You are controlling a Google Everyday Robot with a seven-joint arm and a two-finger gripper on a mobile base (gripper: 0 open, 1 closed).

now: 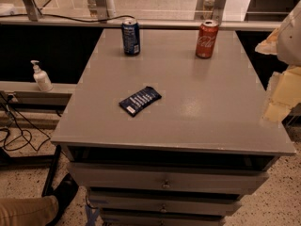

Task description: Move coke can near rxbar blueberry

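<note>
The coke can [207, 39], red with white script and a silver top, stands upright at the far right of the grey cabinet top [207, 102]. The rxbar blueberry [140, 100], a flat dark navy wrapper with white text, lies near the middle-left of the top, turned diagonally. My gripper [281, 95] shows as a pale cream shape at the right edge of the view, over the cabinet's right side. It is well to the right of the coke can and nearer the front, and it touches neither object.
A dark blue soda can [131, 36] stands upright at the far left of the top. A white pump bottle [41, 77] sits on a ledge to the left. Drawers [164, 180] face the front below the top. Cables lie on the floor at left.
</note>
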